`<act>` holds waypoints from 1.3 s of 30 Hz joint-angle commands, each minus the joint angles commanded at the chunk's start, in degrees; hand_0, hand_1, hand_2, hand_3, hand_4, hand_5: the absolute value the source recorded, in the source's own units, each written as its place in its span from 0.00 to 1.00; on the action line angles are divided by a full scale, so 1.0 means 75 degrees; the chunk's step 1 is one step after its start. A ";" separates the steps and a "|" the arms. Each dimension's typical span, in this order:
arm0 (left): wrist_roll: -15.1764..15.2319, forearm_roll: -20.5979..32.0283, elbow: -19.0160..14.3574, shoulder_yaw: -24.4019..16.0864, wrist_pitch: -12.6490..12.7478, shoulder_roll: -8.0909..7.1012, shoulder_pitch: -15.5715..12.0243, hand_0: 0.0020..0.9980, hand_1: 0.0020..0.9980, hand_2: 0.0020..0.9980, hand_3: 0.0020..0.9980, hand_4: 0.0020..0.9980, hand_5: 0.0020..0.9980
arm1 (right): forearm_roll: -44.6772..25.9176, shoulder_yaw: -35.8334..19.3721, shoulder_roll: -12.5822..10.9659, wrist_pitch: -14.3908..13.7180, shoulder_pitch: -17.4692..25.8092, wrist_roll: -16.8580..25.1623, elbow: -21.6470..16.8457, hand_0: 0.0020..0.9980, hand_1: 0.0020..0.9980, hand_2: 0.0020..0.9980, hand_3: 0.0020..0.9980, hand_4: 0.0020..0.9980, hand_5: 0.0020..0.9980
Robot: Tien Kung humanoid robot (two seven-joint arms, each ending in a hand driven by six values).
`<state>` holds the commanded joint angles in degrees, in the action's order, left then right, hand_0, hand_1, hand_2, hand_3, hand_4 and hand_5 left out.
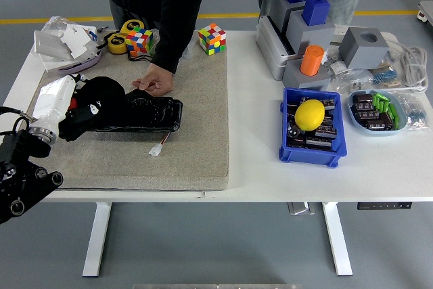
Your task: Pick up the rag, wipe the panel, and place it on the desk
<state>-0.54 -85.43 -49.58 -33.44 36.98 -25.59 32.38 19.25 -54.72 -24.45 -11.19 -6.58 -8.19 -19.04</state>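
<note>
A black panel [157, 113] lies on the grey felt mat [196, 147] at the left of the table. A black rag [105, 93] is bunched over the panel's left end. My left hand [82, 114], black below a white forearm, is pressed into the rag and curled on it; black on black hides the fingers' outline. A person's hand [154, 84] rests on the panel's far edge. My right arm is out of view.
A small white connector [157, 149] lies just in front of the panel. Two colour cubes [212, 38] [139, 40] and tape rolls [119, 43] stand at the mat's far edge. At the right are a blue bin [308, 156] holding a lemon [310, 114] and grey fixtures [298, 65].
</note>
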 joint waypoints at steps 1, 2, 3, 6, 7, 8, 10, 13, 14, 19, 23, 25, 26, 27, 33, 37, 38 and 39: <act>-0.0009 -0.0016 0.0004 -0.0015 0.0000 -0.0009 -0.0002 0.18 0.09 0.32 0.65 0.56 0.03 | 0.0007 -0.0006 -0.0001 0.0000 0.0001 -0.0002 -0.0001 0.75 0.68 0.70 0.62 0.99 0.58; -0.0015 -0.0028 0.0003 -0.0036 0.0000 -0.0018 -0.0008 0.18 0.09 0.32 0.65 0.56 0.03 | 0.0011 -0.0014 -0.0001 0.0001 0.0004 -0.0002 -0.0004 0.75 0.68 0.70 0.62 0.99 0.58; -0.0013 -0.0039 0.0008 -0.0068 0.0000 -0.0025 -0.0014 0.18 0.09 0.32 0.65 0.56 0.03 | 0.0015 -0.0020 0.0000 0.0001 0.0006 -0.0002 -0.0008 0.75 0.68 0.70 0.62 0.99 0.58; -0.0016 -0.0069 0.0025 -0.0143 0.0000 -0.0054 -0.0028 0.17 0.09 0.31 0.65 0.56 0.03 | 0.0029 -0.0023 0.0001 0.0004 0.0008 -0.0003 -0.0020 0.75 0.68 0.70 0.62 0.99 0.58; -0.0025 -0.0092 0.0023 -0.0158 0.0000 -0.0064 -0.0031 0.17 0.09 0.31 0.65 0.56 0.03 | 0.0031 -0.0021 0.0001 0.0004 0.0006 -0.0002 -0.0023 0.75 0.68 0.70 0.62 0.99 0.58; -0.0033 -0.0110 0.0023 -0.0186 0.0000 -0.0081 -0.0042 0.17 0.09 0.31 0.65 0.56 0.03 | 0.0031 -0.0016 0.0001 0.0005 0.0005 -0.0002 -0.0025 0.75 0.68 0.70 0.62 0.99 0.58; -0.0041 -0.0148 0.0033 -0.0234 0.0000 -0.0093 -0.0054 0.17 0.09 0.31 0.65 0.56 0.03 | 0.0036 -0.0025 0.0003 0.0005 0.0005 -0.0003 -0.0023 0.75 0.68 0.70 0.62 0.99 0.58; -0.0044 -0.0146 0.0052 -0.0276 0.0000 -0.0116 -0.0067 0.17 0.09 0.31 0.65 0.56 0.03 | 0.0041 -0.0030 0.0006 0.0009 0.0004 -0.0004 -0.0023 0.75 0.68 0.70 0.62 1.00 0.59; -0.0041 -0.0140 0.0051 -0.0276 0.0000 -0.0122 -0.0073 0.17 0.09 0.31 0.65 0.56 0.03 | 0.0037 -0.0037 0.0009 0.0007 0.0005 -0.0001 -0.0022 0.75 0.68 0.70 0.62 1.00 0.59; -0.0014 -0.0078 0.0088 -0.0177 0.0000 -0.0073 -0.0083 0.17 0.09 0.31 0.65 0.56 0.03 | 0.0038 -0.0036 0.0008 0.0012 0.0008 0.0004 -0.0027 0.75 0.68 0.70 0.62 1.00 0.59; -0.0030 -0.0083 -0.0043 0.0005 0.0000 0.0011 -0.0024 0.17 0.09 0.31 0.65 0.56 0.03 | 0.0026 -0.0015 0.0004 0.0026 0.0006 -0.0004 -0.0015 0.75 0.68 0.70 0.62 1.00 0.59; -0.0055 -0.0075 -0.0095 0.0091 0.0000 0.0057 0.0013 0.17 0.09 0.31 0.65 0.56 0.03 | 0.0036 -0.0001 -0.0003 0.0032 0.0000 -0.0010 -0.0015 0.75 0.68 0.70 0.62 1.00 0.59; -0.0058 -0.0086 -0.0151 0.0159 0.0000 0.0090 0.0040 0.17 0.09 0.31 0.65 0.56 0.03 | 0.0032 -0.0004 -0.0006 0.0030 -0.0004 -0.0007 -0.0019 0.75 0.68 0.70 0.62 1.00 0.59; -0.0070 -0.0093 -0.0207 0.0232 0.0000 0.0121 0.0070 0.17 0.09 0.31 0.65 0.56 0.03 | 0.0027 -0.0003 -0.0011 0.0029 -0.0009 -0.0005 -0.0021 0.75 0.68 0.70 0.62 1.00 0.59; -0.0137 -0.0134 -0.0462 0.0702 0.0000 0.0253 0.0259 0.17 0.09 0.31 0.65 0.56 0.03 | 0.0027 0.0010 -0.0013 0.0035 -0.0033 0.0003 -0.0015 0.75 0.68 0.70 0.62 1.00 0.59; -0.0188 -0.0164 -0.0590 0.1036 0.0000 0.0371 0.0343 0.17 0.09 0.31 0.65 0.56 0.03 | 0.0023 0.0029 -0.0026 0.0043 -0.0044 0.0014 -0.0021 0.75 0.68 0.70 0.62 1.00 0.59; -0.0191 -0.0176 -0.0615 0.1076 0.0000 0.0395 0.0351 0.17 0.09 0.31 0.65 0.56 0.03 | 0.0025 0.0036 -0.0028 0.0047 -0.0044 0.0013 -0.0020 0.75 0.68 0.70 0.62 1.00 0.59; -0.0187 -0.0182 -0.0640 0.1104 0.0000 0.0414 0.0354 0.17 0.09 0.31 0.65 0.56 0.03 | 0.0026 0.0042 -0.0031 0.0051 -0.0045 0.0010 -0.0020 0.75 0.68 0.70 0.62 1.00 0.59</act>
<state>-1.95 -86.80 -54.39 -25.15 36.98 -22.48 35.04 19.44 -54.40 -24.69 -10.80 -6.92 -8.12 -19.19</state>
